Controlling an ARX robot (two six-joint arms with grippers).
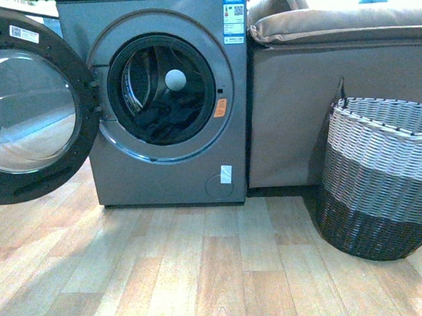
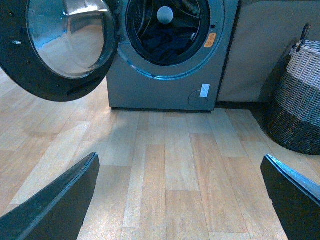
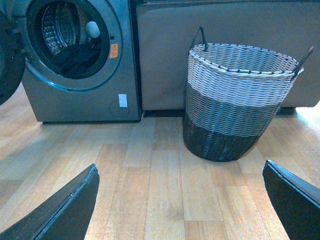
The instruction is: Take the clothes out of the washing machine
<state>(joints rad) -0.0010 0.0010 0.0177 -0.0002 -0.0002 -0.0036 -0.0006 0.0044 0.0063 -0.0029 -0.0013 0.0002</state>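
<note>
The grey washing machine (image 1: pixel 169 167) stands ahead with its round glass door (image 1: pixel 28 111) swung open to the left. Dark navy and black clothes (image 1: pixel 163 121) lie in the bottom of its steel drum, under a pale grey ball (image 1: pixel 175 79). The machine (image 2: pixel 160 90) and clothes (image 2: pixel 165 42) also show in the left wrist view, and the machine (image 3: pixel 75 100) and clothes (image 3: pixel 75 62) in the right wrist view. My left gripper (image 2: pixel 182 200) is open and empty above the wood floor, well short of the machine. My right gripper (image 3: pixel 182 200) is open and empty above the floor, short of the basket. Neither arm shows in the front view.
A two-tone woven basket (image 1: pixel 382 184) with handles stands on the floor to the right of the machine; it also shows in the right wrist view (image 3: pixel 235 105) and the left wrist view (image 2: pixel 297 105). A brown sofa (image 1: pixel 314 96) stands behind it. The floor is wood plank (image 1: pixel 203 272).
</note>
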